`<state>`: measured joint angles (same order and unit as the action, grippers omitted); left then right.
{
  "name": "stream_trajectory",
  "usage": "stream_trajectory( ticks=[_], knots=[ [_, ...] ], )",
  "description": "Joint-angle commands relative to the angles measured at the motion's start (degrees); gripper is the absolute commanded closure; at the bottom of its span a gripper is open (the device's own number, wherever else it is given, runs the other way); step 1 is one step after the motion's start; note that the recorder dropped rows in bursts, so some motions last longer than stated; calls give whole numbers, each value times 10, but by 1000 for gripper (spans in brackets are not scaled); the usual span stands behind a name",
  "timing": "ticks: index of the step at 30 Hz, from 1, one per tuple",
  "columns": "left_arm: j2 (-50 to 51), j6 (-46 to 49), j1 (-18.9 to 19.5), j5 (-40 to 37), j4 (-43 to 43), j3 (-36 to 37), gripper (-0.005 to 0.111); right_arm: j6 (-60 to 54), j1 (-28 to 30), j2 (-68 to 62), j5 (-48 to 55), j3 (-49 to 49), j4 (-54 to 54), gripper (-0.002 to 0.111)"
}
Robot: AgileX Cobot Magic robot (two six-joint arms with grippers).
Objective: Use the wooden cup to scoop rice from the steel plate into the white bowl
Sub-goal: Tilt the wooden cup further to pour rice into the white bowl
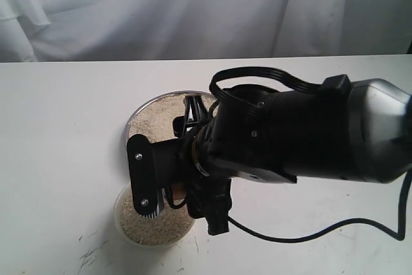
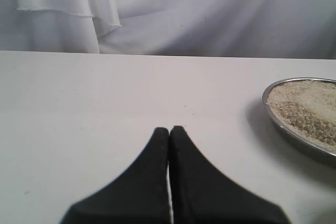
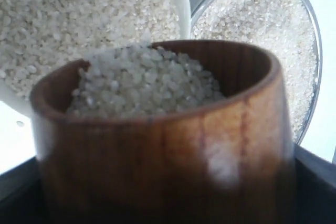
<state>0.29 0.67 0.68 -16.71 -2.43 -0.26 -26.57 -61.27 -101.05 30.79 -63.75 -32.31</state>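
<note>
My right gripper (image 1: 181,205) reaches across to the left and is shut on the wooden cup (image 3: 168,145), which shows as a small brown patch (image 1: 177,190) between the black fingers. The cup is heaped with rice (image 3: 142,82) and hangs just above the white bowl (image 1: 122,220). That bowl (image 3: 181,3) holds a bed of rice (image 1: 154,228). Behind it lies the steel plate (image 1: 136,113), spread with rice (image 1: 158,119); its rim (image 3: 315,30) also shows past the cup. My left gripper (image 2: 169,129) is shut on nothing, high over bare table, with the plate (image 2: 274,90) off to one side.
The bulky black right arm (image 1: 302,133) hides much of the plate and the table's right half. A black cable (image 1: 309,233) trails over the table in front of it. White cloth (image 1: 193,11) hangs along the back edge.
</note>
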Motion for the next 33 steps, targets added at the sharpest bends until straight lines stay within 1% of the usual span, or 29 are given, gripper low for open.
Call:
stream_trajectory(
  ticks=[1, 8, 16, 27, 33],
  knots=[
    [-3, -2, -1, 4, 0, 3, 107, -11, -4, -1, 15, -8, -2, 108],
    [-3, -2, -1, 4, 0, 3, 107, -22, -4, -23, 25, -9, -5, 108],
    [-3, -2, -1, 4, 0, 3, 107, -22, -4, -45, 49, -40, -5, 108],
    [-3, -2, -1, 4, 0, 3, 107, -37, -10, -48, 62, -42, -29, 108],
    [-3, -2, -1, 4, 0, 3, 107, -37, -10, -54, 73, -68, -33, 108]
  ],
)
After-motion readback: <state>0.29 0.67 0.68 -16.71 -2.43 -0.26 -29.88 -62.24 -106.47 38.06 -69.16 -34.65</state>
